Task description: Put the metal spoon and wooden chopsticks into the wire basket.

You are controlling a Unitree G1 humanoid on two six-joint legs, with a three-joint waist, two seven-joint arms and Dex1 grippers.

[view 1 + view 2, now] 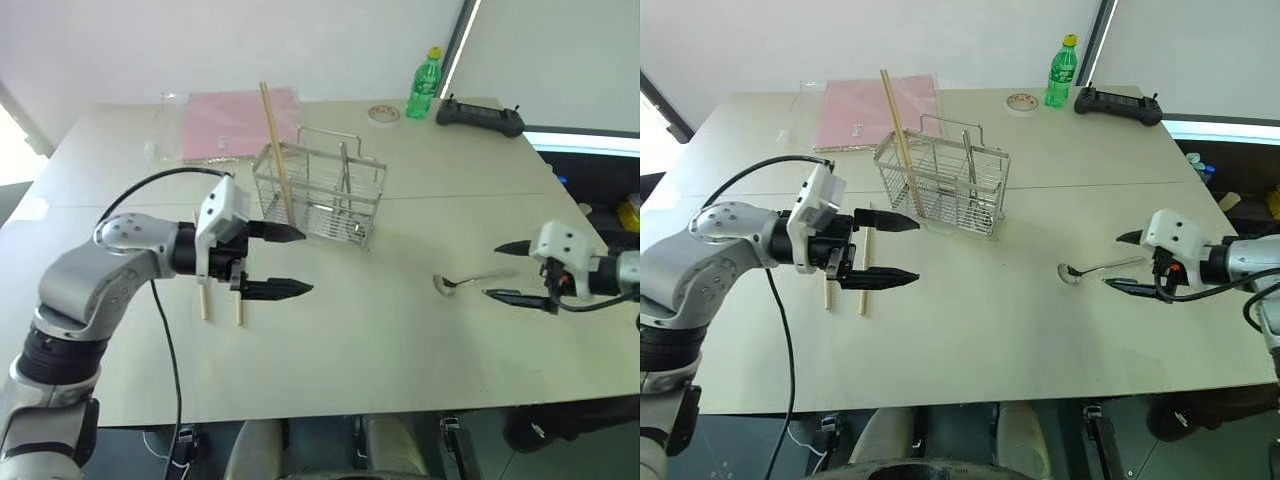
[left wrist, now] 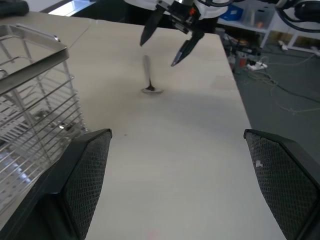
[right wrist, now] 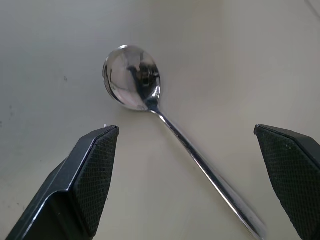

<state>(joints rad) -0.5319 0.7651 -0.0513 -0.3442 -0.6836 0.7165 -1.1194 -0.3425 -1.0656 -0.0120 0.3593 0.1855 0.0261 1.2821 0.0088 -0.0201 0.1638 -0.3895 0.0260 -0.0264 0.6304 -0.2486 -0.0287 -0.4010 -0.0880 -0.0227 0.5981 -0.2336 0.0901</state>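
Plenty of bare worktop [image 1: 400, 340] between my two pincers, nothing in the way around the metal spoon [image 1: 468, 281]. The wire basket [image 1: 320, 195] stands right next to my left pincer [image 1: 290, 260], with a wooden chopstick [image 1: 277, 150] poking up out of it.

left arm [image 1: 100, 270]: rounded silver-grey shells, black joint bands, black cable looping over it
left gripper [image 1: 275, 262]: white wrist block, two black pointed fingers
right gripper [image 1: 515, 272]: white block, black fingers
finger pads [image 3: 97, 170]: black cross-hatched texture
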